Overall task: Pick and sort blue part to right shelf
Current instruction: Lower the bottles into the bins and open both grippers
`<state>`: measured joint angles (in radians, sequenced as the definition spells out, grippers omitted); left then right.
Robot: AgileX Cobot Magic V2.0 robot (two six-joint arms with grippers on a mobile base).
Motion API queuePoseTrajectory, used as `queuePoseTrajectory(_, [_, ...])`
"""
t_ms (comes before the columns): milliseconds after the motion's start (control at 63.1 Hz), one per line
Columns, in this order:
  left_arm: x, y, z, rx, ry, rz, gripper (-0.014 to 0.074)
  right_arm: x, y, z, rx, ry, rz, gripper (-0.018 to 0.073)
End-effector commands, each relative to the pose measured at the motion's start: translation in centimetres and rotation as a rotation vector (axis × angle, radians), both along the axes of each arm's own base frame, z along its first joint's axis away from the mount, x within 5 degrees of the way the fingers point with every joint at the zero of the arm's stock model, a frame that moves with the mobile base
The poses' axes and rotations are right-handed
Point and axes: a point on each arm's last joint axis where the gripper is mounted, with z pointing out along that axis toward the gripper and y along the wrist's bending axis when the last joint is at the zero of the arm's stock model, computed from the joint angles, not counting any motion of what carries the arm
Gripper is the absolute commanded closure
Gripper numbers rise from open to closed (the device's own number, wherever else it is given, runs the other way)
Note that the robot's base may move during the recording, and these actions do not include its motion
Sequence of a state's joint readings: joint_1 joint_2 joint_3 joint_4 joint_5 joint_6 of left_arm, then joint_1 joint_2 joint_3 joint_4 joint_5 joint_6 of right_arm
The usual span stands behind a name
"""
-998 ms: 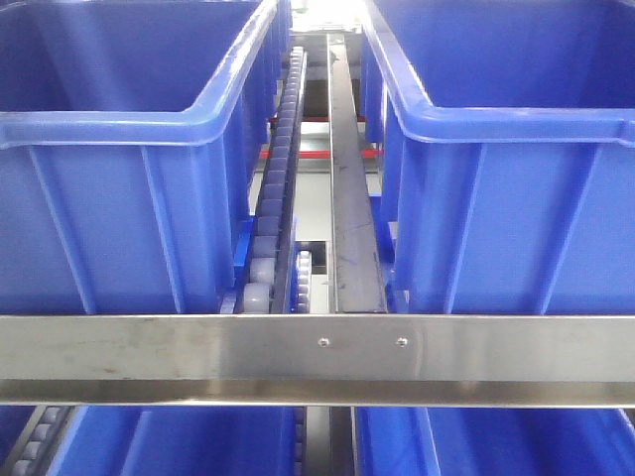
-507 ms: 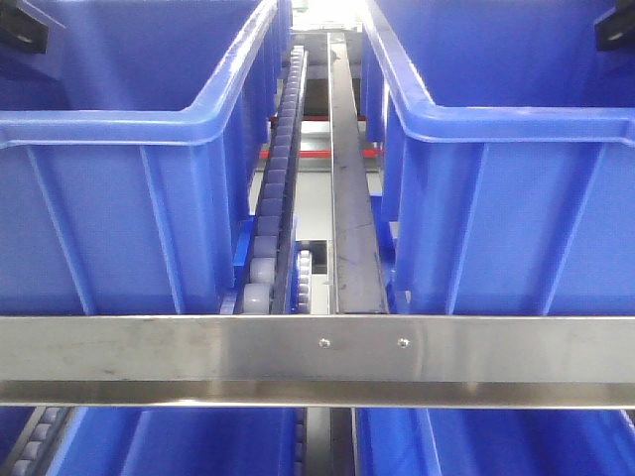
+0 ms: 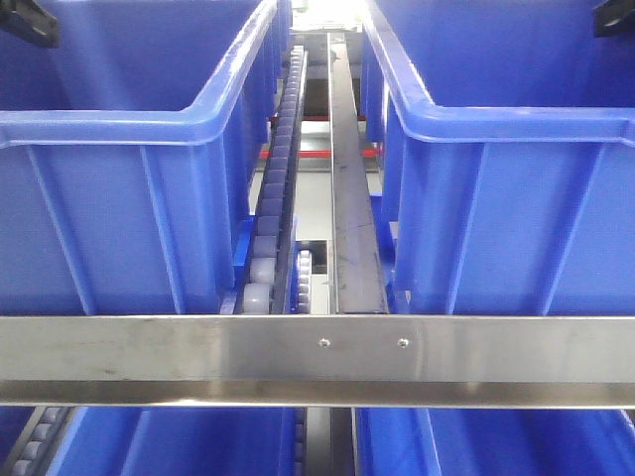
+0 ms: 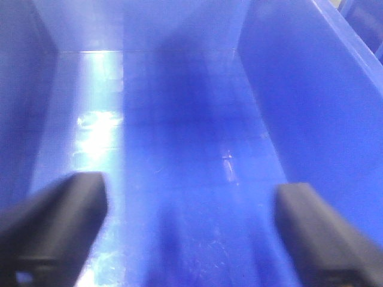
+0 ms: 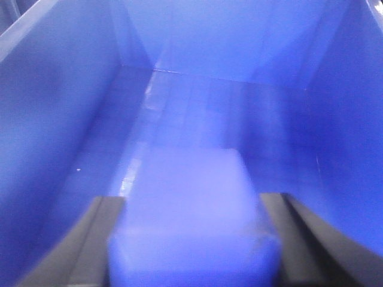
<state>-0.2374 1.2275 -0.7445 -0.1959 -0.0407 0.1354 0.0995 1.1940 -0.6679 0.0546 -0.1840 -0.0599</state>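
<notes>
The blue part (image 5: 190,197) shows blurred and pale blue in the right wrist view, filling the gap between the two dark fingers (image 5: 90,239) of my right gripper (image 5: 191,230), which is shut on it inside a blue bin (image 5: 60,107). My left gripper (image 4: 190,206) is open and empty over the floor of another blue bin (image 4: 179,119). In the front view only dark tips show: the left gripper (image 3: 28,22) at the top left corner, the right gripper (image 3: 615,18) at the top right. The rack's steel front bar (image 3: 317,347) crosses the front view.
A left bin (image 3: 119,218) and a right bin (image 3: 516,218) stand on the rack, with a white roller rail (image 3: 278,169) and a steel divider (image 3: 352,218) between them. More blue bins (image 3: 198,446) sit on the level below the bar.
Both gripper tips have come into the front view's top corners; one second ago neither showed. Since half a second ago both have shifted slightly upward in the picture. The bins have not moved.
</notes>
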Motion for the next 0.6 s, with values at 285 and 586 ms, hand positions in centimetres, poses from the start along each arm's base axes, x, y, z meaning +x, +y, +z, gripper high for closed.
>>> queuePoseTrajectory(285, [-0.1,0.0,2.7,-0.041,-0.135,0.010,-0.0079,-0.2,-0.1,2.7,0.017,-0.120,-0.007,-0.0074])
queuePoseTrajectory(586, [-2.4,1.9,5.4,-0.057,-0.211,0.061,0.0400,-3.0,-0.4,5.9,0.030,-0.249,-0.007,0.0345])
